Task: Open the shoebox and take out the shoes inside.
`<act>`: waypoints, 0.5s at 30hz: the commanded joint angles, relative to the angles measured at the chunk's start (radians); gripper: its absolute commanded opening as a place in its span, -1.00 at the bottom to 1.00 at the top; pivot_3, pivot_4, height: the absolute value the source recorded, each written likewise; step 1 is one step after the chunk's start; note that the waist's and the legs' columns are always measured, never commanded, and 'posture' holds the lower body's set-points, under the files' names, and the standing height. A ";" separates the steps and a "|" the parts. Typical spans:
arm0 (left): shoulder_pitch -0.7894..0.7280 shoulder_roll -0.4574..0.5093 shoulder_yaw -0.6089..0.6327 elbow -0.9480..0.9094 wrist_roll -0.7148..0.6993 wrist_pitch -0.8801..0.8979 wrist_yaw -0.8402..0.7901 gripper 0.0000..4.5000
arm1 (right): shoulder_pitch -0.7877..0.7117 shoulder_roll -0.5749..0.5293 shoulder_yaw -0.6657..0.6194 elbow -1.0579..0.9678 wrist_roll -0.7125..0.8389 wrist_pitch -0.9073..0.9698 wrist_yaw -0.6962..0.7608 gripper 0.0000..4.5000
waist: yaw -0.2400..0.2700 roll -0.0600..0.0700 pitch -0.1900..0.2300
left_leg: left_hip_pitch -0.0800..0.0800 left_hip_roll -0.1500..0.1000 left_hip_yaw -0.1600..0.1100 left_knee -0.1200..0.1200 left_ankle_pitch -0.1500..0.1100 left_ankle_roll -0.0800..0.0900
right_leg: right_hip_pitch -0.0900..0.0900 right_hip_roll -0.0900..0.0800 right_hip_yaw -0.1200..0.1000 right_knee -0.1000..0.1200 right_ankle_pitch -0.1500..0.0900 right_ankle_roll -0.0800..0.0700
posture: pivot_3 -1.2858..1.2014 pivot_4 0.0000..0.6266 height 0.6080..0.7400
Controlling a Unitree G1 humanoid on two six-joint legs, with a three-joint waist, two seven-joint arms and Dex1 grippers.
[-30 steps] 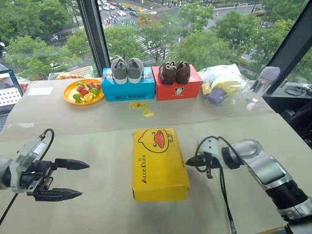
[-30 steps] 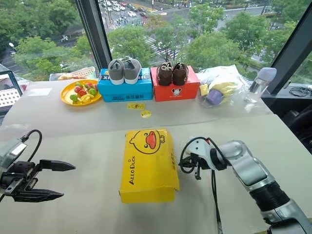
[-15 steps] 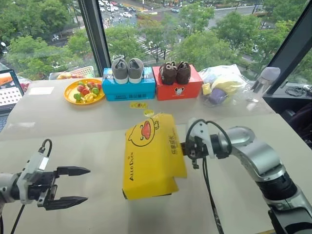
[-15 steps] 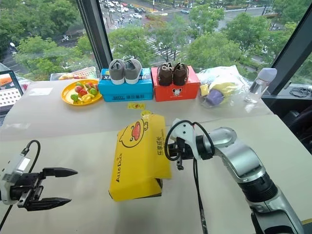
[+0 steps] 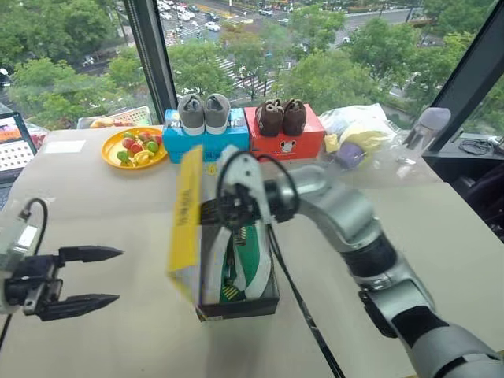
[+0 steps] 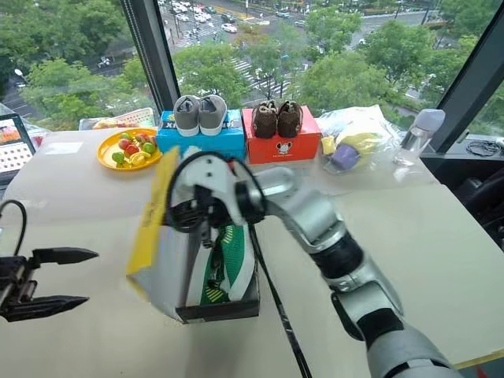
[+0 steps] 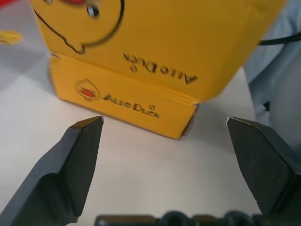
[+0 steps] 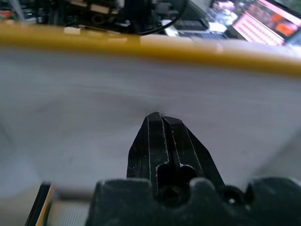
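**Lid raised, shoes exposed: handling assessment**

Near the middle of the tabletop (image 5: 94, 197), toward its front edge, we find the shoebox (image 5: 236, 276) open, its yellow lid (image 5: 186, 209) standing almost upright on the robot's left side of the dark base. The right gripper (image 5: 211, 211), fingers pressed together and holding nothing, bears with its tips against the white inner face of the lid. The left gripper (image 5: 98, 276) hangs well apart from the box near the table's left edge, jaws spread and empty; from its wrist we see the lid's printed outer face just ahead.

Inside the base lie the shoes (image 5: 250, 264), green with white soles, side by side along the box's length.

We judge the lid to be light, thin cardboard that flexes readily and would fall open if unsupported; the left gripper is placed to steady it from outside. The shoes look small, light and soft in the upper, firmer at the sole. The best hold appears to be the heel collar or the sidewall of the nearer shoe, pinched across the opening. The base may slide on the smooth surface when tugged.
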 commanded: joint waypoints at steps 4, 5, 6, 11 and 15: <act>-0.042 0.073 0.133 0.044 -0.022 0.056 -0.024 1.00 | -0.009 0.104 0.133 0.279 -0.179 -0.198 -0.030 -0.98 | -0.001 0.000 0.000 | -0.003 0.000 0.000 0.001 0.000 -0.001 | 0.000 0.000 -0.002 0.000 0.000 0.000 | 0.03 -0.52 0.86; -0.045 0.077 0.141 0.048 -0.016 0.058 -0.025 1.00 | -0.003 0.106 0.141 0.306 -0.196 -0.220 -0.026 -0.98 | 0.000 0.000 0.000 | -0.003 -0.001 0.000 0.001 0.000 -0.001 | -0.001 -0.001 -0.002 -0.001 0.000 0.000 | 0.03 -0.52 0.86; -0.039 0.083 0.154 0.052 -0.019 0.060 -0.026 1.00 | 0.005 0.108 0.149 0.337 -0.214 -0.240 -0.027 -0.98 | 0.000 0.001 0.000 | -0.003 -0.001 0.000 0.001 0.000 -0.001 | -0.001 -0.002 -0.003 -0.001 0.000 0.000 | 0.03 -0.52 0.86; 0.002 0.074 0.155 0.008 -0.045 0.088 -0.026 1.00 | 0.037 0.103 0.154 0.388 -0.264 -0.284 -0.024 -0.98 | -0.006 0.001 0.001 | -0.003 -0.001 -0.001 0.000 0.001 -0.001 | -0.001 -0.002 -0.003 -0.001 0.000 0.000 | 0.03 -0.52 0.86; 0.027 0.019 0.064 -0.096 -0.044 0.088 -0.022 1.00 | 0.053 0.089 0.054 0.259 -0.189 -0.184 -0.028 -0.98 | 0.002 0.002 0.001 | -0.002 -0.001 -0.003 0.000 0.001 -0.002 | 0.000 -0.002 -0.003 0.000 0.000 0.000 | 0.03 -0.52 0.86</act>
